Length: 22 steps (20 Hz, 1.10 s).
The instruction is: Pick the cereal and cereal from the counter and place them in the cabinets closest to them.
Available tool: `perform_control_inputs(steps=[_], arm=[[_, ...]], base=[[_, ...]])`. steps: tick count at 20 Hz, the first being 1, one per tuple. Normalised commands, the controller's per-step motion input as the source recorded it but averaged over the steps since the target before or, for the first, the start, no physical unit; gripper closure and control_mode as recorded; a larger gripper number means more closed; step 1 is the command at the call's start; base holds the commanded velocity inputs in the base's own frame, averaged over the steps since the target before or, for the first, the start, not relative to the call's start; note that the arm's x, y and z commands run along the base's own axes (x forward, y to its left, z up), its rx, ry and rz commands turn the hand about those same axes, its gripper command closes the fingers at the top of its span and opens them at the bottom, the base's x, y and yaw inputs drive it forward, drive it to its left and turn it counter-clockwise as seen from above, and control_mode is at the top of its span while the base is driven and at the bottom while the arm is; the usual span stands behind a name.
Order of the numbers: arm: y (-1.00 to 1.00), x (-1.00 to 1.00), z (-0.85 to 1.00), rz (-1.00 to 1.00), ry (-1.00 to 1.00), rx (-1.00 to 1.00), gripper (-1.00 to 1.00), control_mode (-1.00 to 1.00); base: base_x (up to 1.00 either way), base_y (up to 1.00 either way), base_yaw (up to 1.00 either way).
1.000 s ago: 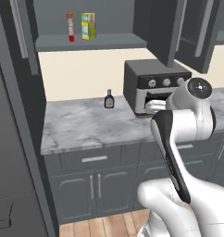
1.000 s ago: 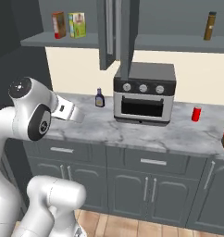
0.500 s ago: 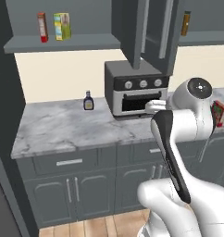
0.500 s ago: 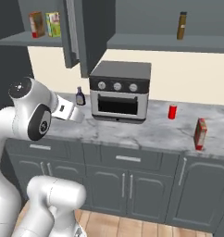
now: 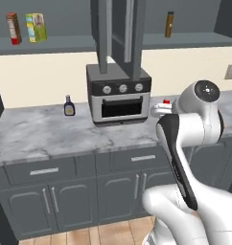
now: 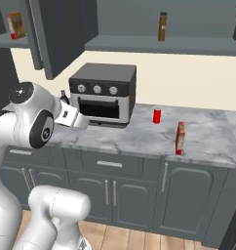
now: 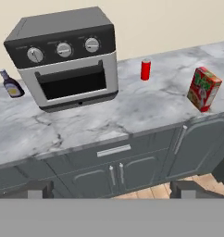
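We're looking down the hand cam at the marble tabletop point(image 7: 132, 115). One cereal box point(image 7: 204, 89), red/green w/ white lower part, is standing upright near the tabletop's front edge, well right of the toaster oven point(image 7: 63, 55); from the right base cam the same box point(image 6: 180, 138) is sitting right of the small red can point(image 6: 157, 115), apart from it. The other cereal box point(image 5: 13, 28), slim & red, is standing on the open cabinet shelf point(image 5: 46, 44) at upper left, just beside the yellow-green carton point(image 5: 36, 27); in the right base cam it's point(image 6: 15, 25) just left of a cabinet door point(image 6: 61, 34). A small dark bottle point(image 7: 11, 85) is sitting left of the oven, and a tall dark bottle point(image 6: 162, 26) is standing on the upper shelf at right.

We're holding the pincer point(image 7: 111, 192) up in front of the tabletop, off everything; its two tips are showing far apart at the bottom of the hand cam w/ nothing between them. The arm's hand point(image 6: 71, 117) is sitting in front of the oven's right side.
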Motion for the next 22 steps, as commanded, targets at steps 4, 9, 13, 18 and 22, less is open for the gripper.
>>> perform_control_inputs(steps=[4,9,13,18,22], arm=[[0.0,0.0,0.0,0.0,0.0,0.0,-1.0,1.0],[0.0,0.0,0.0,0.0,0.0,0.0,-1.0,1.0],[0.0,0.0,0.0,0.0,0.0,0.0,-1.0,1.0],[0.0,0.0,0.0,0.0,0.0,0.0,-1.0,1.0],[0.0,0.0,0.0,0.0,0.0,0.0,-1.0,1.0]], base=[[-0.03,-0.57,0.0],[-0.04,-0.57,0.0],[-0.08,-0.44,0.0],[-0.13,-0.32,-0.02],[-0.09,-0.43,-0.03]])
